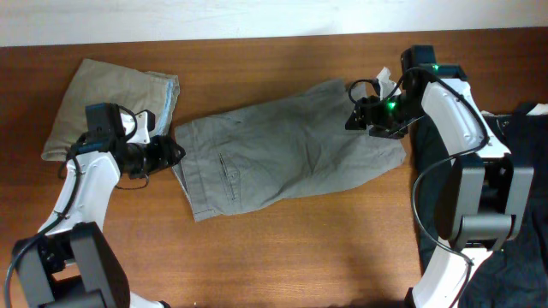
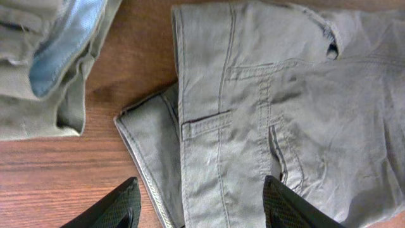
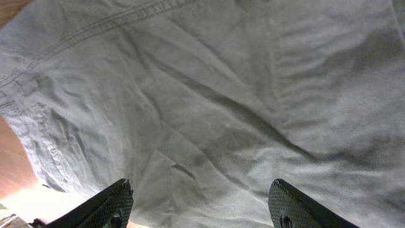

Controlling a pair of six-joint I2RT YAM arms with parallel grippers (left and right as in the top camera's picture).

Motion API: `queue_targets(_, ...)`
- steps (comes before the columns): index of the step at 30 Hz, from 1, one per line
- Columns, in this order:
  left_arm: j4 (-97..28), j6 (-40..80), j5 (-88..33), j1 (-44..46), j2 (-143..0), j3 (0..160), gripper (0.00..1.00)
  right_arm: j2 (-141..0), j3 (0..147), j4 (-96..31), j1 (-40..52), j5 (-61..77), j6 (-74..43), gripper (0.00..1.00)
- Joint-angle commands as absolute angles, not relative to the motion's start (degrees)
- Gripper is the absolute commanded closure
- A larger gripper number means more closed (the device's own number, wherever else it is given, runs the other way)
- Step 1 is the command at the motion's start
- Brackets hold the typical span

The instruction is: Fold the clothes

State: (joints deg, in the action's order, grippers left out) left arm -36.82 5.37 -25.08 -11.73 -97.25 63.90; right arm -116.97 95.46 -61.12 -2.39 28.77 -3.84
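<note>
The grey shorts [image 1: 282, 150] lie spread across the middle of the wooden table, waistband to the left. My left gripper [image 1: 171, 154] is open at the waistband end; the left wrist view shows its fingers [image 2: 199, 202] apart over the waistband and a pocket seam [image 2: 253, 126]. My right gripper [image 1: 360, 115] is open over the right leg end; the right wrist view shows its fingers [image 3: 199, 202] apart above wrinkled grey cloth [image 3: 221, 107]. Neither gripper holds anything.
Folded khaki-beige shorts [image 1: 111, 98] with a pale blue lining lie at the back left, also in the left wrist view [image 2: 44, 63]. A black garment [image 1: 522, 197] lies at the right edge under the right arm's base.
</note>
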Motion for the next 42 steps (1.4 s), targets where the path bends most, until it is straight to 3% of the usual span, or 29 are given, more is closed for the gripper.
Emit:
queue_targets(1,-37.4,4.2,-27.0,-10.1,-99.6,62.5,0.38,-117.4,96.1,-57.7,-2.7,30.8,-2.3,0.28)
queue_targets(5,-33.2,3.6,-27.0,-7.6,-100.6,62.4,0.38,-117.6,96.1,-48.2,-2.7,25.9,-4.9,0.28)
queue_targets(8,-27.2,5.3,-27.5,-7.9,-100.6,62.8,0.32,-117.7,96.1,-44.3,-2.7,25.9,-4.9,0.28)
queue_targets(17,-12.3,5.5,-24.4,-8.4,-105.9,62.9,0.28,-117.7,96.1,-47.3,-2.7,25.9,-4.9,0.28)
queue_targets(22,-7.0,5.5,-30.2,-8.4,-112.9,62.9,0.29,-117.7,96.1,-48.3,-2.7,25.9,-4.9,0.28)
queue_targets(29,-5.7,6.0,-40.9,-8.9,-112.9,66.2,0.87,-117.7,96.1,-44.0,-2.7,20.6,-4.9,0.29)
queue_targets(31,-9.2,6.0,-41.0,-8.9,-112.1,67.7,0.91,-117.7,96.1,-42.0,-2.8,18.1,-5.0,0.29)
queue_targets(33,-13.1,6.0,-41.0,-8.9,-110.0,68.9,0.93,-117.7,96.1,-39.9,-2.8,15.7,-4.9,0.20)
queue_targets(38,-24.1,4.4,-38.7,-8.9,-99.9,69.6,0.95,-120.4,96.1,-33.6,-2.8,11.3,-4.9,0.26)
queue_targets(42,-28.3,4.2,-36.2,-8.9,-95.4,69.6,0.95,-127.3,96.1,-28.0,-2.7,16.6,-4.9,0.27)
